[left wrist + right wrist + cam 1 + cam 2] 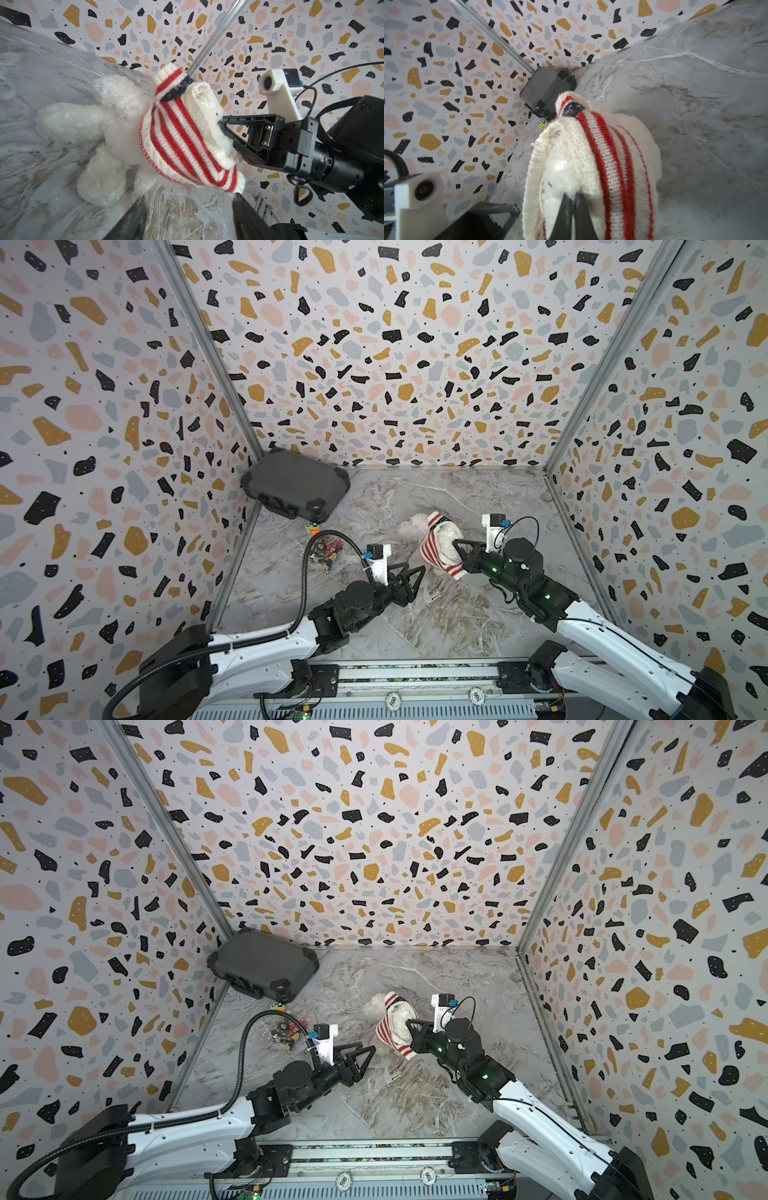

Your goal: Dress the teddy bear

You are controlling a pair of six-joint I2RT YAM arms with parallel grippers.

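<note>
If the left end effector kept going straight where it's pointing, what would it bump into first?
Probably the striped sweater on the teddy bear. Nothing lies between it and the open left end effector, though depth is hard to judge.

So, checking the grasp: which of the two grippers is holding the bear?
The right gripper: its fingers are shut on the fluffy white plush teddy bear at the opening of the red-and-white striped knit sweater. The left gripper is open, holding nothing.
</note>
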